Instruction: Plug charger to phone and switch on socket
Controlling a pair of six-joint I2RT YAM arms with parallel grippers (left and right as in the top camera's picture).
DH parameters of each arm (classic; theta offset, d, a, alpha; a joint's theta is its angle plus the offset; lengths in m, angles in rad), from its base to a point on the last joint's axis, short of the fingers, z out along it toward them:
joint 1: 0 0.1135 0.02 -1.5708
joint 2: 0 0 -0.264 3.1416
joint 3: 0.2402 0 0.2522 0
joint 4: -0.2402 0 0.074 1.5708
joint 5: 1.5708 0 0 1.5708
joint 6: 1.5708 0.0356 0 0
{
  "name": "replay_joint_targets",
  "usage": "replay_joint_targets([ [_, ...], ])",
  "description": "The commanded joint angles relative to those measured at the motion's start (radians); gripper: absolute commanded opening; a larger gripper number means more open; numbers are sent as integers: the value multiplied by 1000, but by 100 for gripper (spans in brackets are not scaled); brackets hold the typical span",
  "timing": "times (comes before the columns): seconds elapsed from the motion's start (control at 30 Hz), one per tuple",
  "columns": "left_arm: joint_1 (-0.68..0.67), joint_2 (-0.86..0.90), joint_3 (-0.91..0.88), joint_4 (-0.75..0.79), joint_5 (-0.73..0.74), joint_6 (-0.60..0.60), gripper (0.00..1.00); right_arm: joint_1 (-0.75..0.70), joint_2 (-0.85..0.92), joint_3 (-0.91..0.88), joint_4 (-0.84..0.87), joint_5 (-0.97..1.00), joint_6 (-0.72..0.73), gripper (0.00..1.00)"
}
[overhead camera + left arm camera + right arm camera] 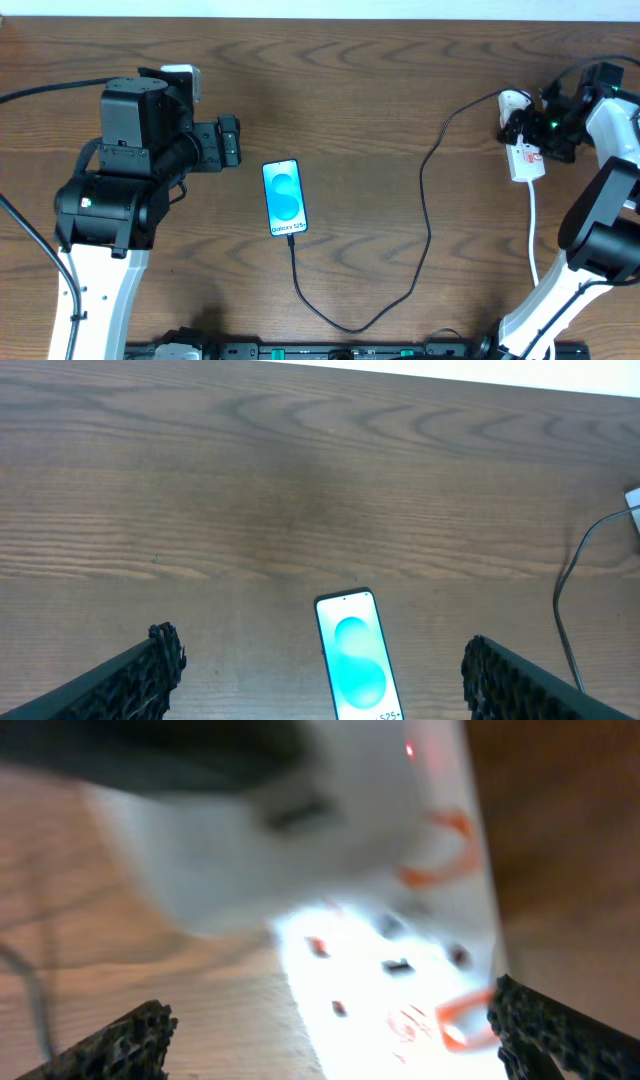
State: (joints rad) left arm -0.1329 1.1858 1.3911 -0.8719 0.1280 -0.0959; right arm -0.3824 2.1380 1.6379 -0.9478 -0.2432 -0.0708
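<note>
Hovering over socket (527, 160): right jaws wide | charger (429, 235) touching phone (284, 196)

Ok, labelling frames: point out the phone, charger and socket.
phone (284, 196): overhead view, middle of its blue screen.
charger (429, 232): overhead view, mid-run of the cable.
socket (527, 165): overhead view, its white body.

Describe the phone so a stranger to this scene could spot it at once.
On the brown wooden table, look near the middle, just right of the left arm. The phone lies flat there, a slim rectangle with the thin black charger reaching its near end. Its bright blue screen with pale circles sets it apart from the white socket at far right.
</note>
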Motion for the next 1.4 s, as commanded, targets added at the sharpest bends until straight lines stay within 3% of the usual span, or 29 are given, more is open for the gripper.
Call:
replay_joint_targets([
  [0.0, 2, 3, 12, -3, -9, 16, 91, -4, 26, 74, -50, 113, 101, 99],
  [0.37, 2, 3, 12, -3, -9, 16, 91, -4, -23, 252, -193, 174, 101, 99],
  [1.07, 2, 3, 12, -3, -9, 16, 91, -3, -386, 253, -291, 177, 123, 99],
  [1.37, 2, 3, 12, -3, -10, 16, 91, -3, -431, 252, -325, 174, 122, 99],
])
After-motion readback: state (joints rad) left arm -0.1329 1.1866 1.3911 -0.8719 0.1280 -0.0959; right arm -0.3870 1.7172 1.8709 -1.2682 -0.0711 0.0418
